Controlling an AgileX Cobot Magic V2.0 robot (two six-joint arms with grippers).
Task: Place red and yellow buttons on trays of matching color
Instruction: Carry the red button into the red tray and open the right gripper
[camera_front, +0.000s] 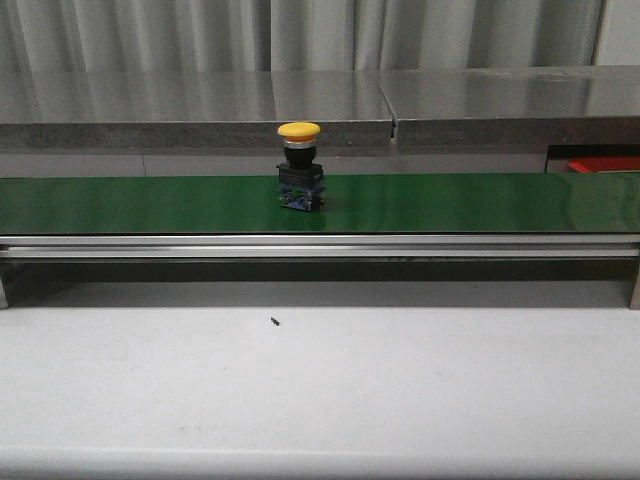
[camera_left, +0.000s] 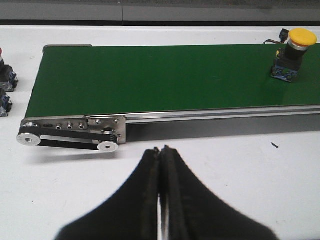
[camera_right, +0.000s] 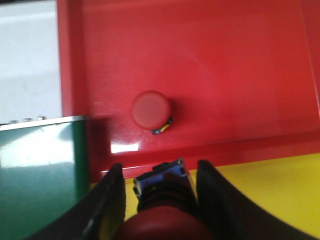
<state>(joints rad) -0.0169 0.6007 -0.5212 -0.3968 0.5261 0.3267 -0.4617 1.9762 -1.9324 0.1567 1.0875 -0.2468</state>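
A yellow button (camera_front: 299, 165) stands upright on the green belt (camera_front: 150, 203), also seen in the left wrist view as the yellow button (camera_left: 290, 55). My left gripper (camera_left: 161, 150) is shut and empty over the white table, in front of the belt's end. My right gripper (camera_right: 160, 167) is shut on a red button (camera_right: 165, 200), holding it above the yellow tray (camera_right: 270, 190) beside the wall of the red tray (camera_right: 225, 60). Another red button (camera_right: 151, 110) lies inside the red tray. Neither gripper shows in the front view.
The belt's roller end (camera_left: 70, 135) lies just ahead of my left gripper. More buttons (camera_left: 6, 82) sit on the table past that end. A small dark speck (camera_front: 274, 321) lies on the white table (camera_front: 320, 400). The belt's other end (camera_right: 40, 165) borders the trays.
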